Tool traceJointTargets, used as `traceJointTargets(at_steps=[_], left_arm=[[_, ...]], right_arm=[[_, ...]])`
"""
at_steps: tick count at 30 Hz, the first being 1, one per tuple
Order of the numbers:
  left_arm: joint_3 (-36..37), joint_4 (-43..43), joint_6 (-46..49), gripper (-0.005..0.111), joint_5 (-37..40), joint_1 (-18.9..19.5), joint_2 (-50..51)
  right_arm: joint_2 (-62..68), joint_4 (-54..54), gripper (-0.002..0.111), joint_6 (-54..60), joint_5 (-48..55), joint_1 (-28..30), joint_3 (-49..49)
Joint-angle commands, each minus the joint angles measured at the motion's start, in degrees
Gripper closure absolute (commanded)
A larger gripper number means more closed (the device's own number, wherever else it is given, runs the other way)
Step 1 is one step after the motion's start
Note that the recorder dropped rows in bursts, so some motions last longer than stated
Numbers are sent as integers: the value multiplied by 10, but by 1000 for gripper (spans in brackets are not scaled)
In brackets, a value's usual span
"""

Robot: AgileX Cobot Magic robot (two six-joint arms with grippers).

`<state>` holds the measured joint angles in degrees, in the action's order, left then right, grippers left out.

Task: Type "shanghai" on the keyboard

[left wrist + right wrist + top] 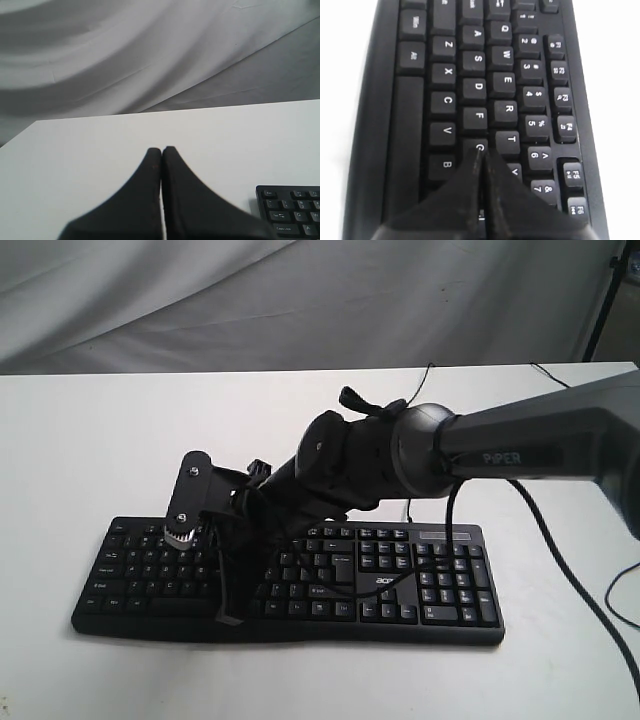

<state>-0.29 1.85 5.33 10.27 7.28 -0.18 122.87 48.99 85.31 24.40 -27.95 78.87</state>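
On a white bench (100, 420), seen from the exterior camera, lies the black keyboard (450, 590), its long side facing the camera. My right arm (520, 445) reaches in from the right and crosses above the letter keys on the left half, hiding several. The left arm is out of this view.

Left wrist camera: the left fingers (140, 205) are pressed together with nothing between them, held over bare bench. One corner of the keyboard shows near them.

Right wrist camera: the right fingers (455, 200) are likewise closed against each other, empty, forming one point. That point sits over the G key (470, 145); I cannot tell whether it presses it.

No screen shows typed text. G is the fifth letter, so I judge "shan" likely done and "hai" left.
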Motion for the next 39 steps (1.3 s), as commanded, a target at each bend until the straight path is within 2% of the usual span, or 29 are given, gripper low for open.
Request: traceJointTargets(at_steps=[1,7,15,21,28,39], left_arm=[[3,0,-2,106,-3,-2,2],[3,0,-2,106,-3,-2,2],[3,0,-2,106,-3,-2,2],[3,0,-2,106,-3,-2,2],[3,0,-2,106,-3,-2,2],[3,0,-2,106,-3,-2,2]], right_arm=[[-7,7,108,-3,5,0,-1],[-7,36,108,1,-27,-31,5],[32,34,108,-58,-11,-75,123],[104,-46,108,-142,21,-75,208],[107,-105,108,-181,25,-72,210],[123,-104,108,-178,-5,-71,210]])
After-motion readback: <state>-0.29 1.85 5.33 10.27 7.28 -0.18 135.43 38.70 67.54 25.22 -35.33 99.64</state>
